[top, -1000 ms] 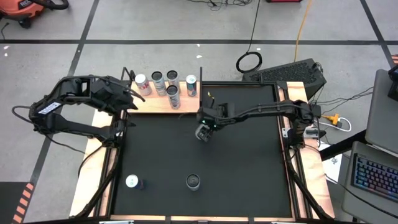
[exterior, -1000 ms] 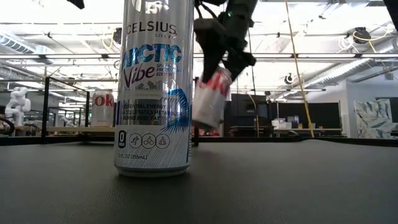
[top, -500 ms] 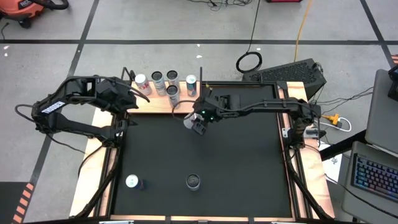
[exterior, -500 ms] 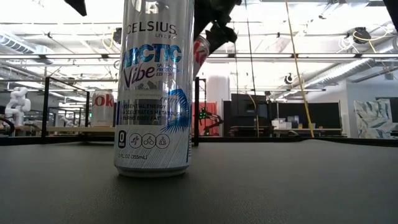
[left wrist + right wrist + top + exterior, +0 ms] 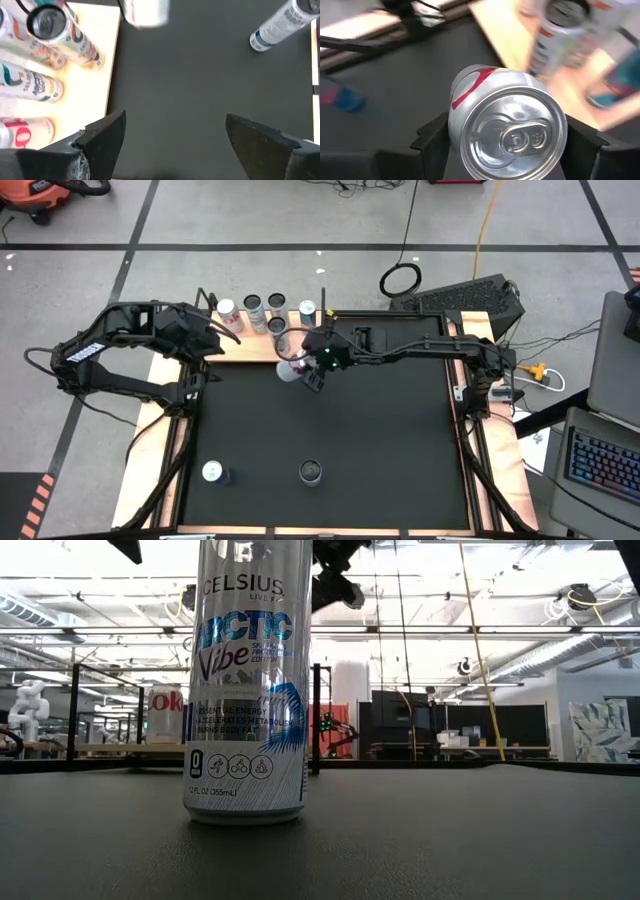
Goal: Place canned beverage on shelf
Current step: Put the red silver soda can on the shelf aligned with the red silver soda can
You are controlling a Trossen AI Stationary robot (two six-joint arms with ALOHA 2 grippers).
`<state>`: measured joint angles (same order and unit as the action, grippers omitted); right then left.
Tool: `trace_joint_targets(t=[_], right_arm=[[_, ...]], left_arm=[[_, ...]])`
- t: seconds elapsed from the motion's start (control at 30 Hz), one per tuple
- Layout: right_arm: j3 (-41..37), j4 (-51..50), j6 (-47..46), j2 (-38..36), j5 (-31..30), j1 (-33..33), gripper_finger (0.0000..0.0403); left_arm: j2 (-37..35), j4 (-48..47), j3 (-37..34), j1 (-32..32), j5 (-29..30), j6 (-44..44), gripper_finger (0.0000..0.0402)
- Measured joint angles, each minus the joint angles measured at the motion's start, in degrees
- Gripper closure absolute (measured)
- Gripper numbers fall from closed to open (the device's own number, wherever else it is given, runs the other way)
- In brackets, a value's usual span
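Note:
My right gripper [image 5: 305, 372] is shut on a silver can with red marks [image 5: 287, 370], high above the black mat and just in front of the shelf [image 5: 245, 346]. The shelf is a light-wood board at the mat's far left. Several cans [image 5: 266, 316] stand upright on it. In the right wrist view the can's lid [image 5: 512, 135] faces the camera. My left gripper [image 5: 215, 338] hangs open over the shelf's left end, its fingers [image 5: 107, 135] wide apart with nothing between them. My right gripper pinches the can's round wall [image 5: 457, 117] between its two fingers [image 5: 432, 137], one on each side. The lid end faces the wrist, and the can's length runs roughly along the fingers. The fingers slant down from the table's right. The can is tilted and lifted clear of the mat.
Two more cans stand on the mat near its front edge: a tall Celsius can [image 5: 311, 471], which fills the low view [image 5: 248, 680], and another [image 5: 213, 472] to its left. Thin black rods [image 5: 316, 720] rise at the shelf's corners. The mat's right half is bare.
My right gripper has risen and gone toward the shelf at the far left, carrying the can. It has tipped from pointing steeply down to a flatter slant and rolled, so the can now lies more sideways. In the low view the can has risen out of sight.

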<state>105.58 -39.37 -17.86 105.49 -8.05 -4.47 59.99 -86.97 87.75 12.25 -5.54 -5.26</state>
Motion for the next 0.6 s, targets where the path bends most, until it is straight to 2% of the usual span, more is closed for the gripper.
trace_joint_targets(t=[0.23,0.6], right_arm=[[0.0,0.63,2.27,0.0,2.29,0.04,0.0142],[0.0,-1.12,2.53,0.0,2.12,0.07,0.0142]], left_arm=[[-0.07,8.55,-2.1,0.0,-0.09,0.24,0.0056],[0.11,4.19,-2.29,0.0,-0.2,-1.89,0.0056]])
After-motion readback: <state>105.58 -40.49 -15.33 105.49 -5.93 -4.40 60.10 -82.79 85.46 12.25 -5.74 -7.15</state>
